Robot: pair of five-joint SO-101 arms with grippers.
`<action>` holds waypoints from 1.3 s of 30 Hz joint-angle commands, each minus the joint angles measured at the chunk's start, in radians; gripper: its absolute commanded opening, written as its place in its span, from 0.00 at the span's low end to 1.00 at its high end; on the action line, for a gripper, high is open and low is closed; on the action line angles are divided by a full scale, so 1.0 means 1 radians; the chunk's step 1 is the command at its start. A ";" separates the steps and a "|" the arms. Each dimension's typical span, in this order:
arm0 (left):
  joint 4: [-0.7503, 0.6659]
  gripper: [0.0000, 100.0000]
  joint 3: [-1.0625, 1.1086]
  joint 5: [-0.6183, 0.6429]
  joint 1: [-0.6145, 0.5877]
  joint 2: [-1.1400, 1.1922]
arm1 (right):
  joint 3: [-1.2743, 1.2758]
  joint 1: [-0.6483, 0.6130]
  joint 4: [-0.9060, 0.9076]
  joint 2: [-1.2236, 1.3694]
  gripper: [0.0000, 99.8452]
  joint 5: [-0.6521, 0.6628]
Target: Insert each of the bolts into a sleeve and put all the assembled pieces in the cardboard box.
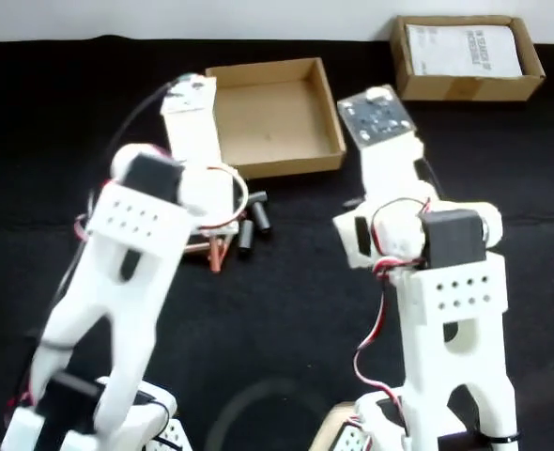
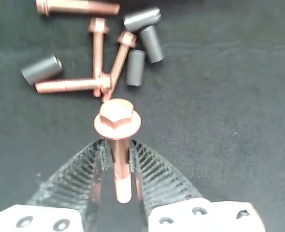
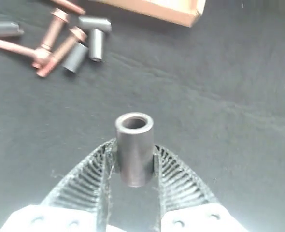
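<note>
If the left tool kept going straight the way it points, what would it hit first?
Probably the loose copper-coloured metal bolts ahead, met by the hexagon-headed copper bolt the left tool holds; depth is unclear.

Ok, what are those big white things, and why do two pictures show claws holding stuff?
They are two robot arms, a left arm and a right arm, seen by a camera above the black table. The other two pictures come from small cameras on each arm's wrist, looking along its claw. The left gripper pinches a copper-coloured bolt. The right gripper pinches a grey sleeve, a little tube. More loose bolts and sleeves lie in a pile near an open cardboard box.
</note>
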 commanded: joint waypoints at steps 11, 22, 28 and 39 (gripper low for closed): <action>-0.003 0.01 0.082 -0.147 -0.007 -0.486 | 0.028 -0.174 0.045 -0.387 0.01 -0.265; -0.236 0.01 0.427 -0.140 0.030 -0.842 | 0.832 -0.219 -0.364 -0.774 0.01 -0.324; -0.499 0.01 0.674 -0.140 0.114 -0.974 | 1.119 -0.280 -0.720 -0.880 0.01 -0.344; -0.901 0.01 0.937 -0.138 0.199 -0.993 | 1.222 -0.291 -0.951 -0.885 0.01 -0.370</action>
